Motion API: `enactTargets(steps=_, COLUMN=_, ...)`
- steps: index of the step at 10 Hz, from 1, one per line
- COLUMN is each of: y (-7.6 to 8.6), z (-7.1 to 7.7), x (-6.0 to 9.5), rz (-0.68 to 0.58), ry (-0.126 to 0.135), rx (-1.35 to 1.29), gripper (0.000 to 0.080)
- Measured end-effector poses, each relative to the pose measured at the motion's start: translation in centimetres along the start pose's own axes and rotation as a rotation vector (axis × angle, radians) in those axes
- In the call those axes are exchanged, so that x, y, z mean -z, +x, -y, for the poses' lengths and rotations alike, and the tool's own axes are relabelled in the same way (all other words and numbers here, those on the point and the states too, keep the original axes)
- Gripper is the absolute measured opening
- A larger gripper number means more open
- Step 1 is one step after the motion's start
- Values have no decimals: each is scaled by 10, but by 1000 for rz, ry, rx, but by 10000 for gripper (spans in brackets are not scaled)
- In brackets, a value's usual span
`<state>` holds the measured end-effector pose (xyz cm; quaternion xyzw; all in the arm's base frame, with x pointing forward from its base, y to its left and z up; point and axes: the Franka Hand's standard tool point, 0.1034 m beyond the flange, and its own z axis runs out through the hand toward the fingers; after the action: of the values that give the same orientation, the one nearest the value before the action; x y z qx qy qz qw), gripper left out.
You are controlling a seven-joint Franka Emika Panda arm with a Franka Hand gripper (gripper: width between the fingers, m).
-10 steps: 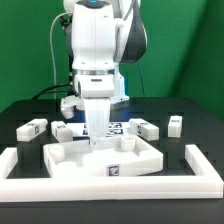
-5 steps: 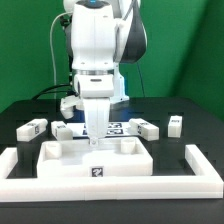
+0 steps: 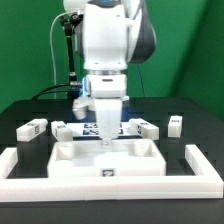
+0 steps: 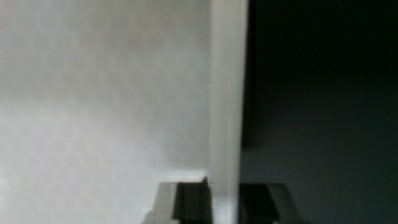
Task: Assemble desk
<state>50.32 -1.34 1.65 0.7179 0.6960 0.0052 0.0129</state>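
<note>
- Two-finger gripper, mine: one. Jaws pressed together, pinching the far rim wall of the desk top. The wrist view shows that thin wall upright between my fingers.
- Flat white rimmed rectangular plastic desk top: one. It lies directly beneath me, inside the border bars. Its long axis runs across the exterior view, and I grip about midway along the far long side.
- Short white square plastic block legs: four, all loose and lying beyond the top. Toward the exterior view's left are leg and leg. Toward its right are leg and leg.
- Long low white border bars: three stretches.
</note>
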Motion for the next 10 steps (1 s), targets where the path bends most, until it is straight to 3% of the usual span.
enactTargets(steps=3, y=48, z=-31, x=0, rz=-30, ry=-51, rx=-47, gripper=57)
enactTargets(steps=5, y=49, z=-32, x=0, rz=-7, ry=-6, rx=-57, gripper=57)
enactTargets(steps=8, y=49, z=-32, x=0, rz=5, ry=-6, rx=-38, gripper=57)
enactTargets(steps=9, y=48, z=-32, x=0, rz=5, ry=-5, rx=-38, gripper=114)
enactTargets(steps=10, y=48, z=-32, x=0, rz=5, ry=-5, rx=-38, gripper=114)
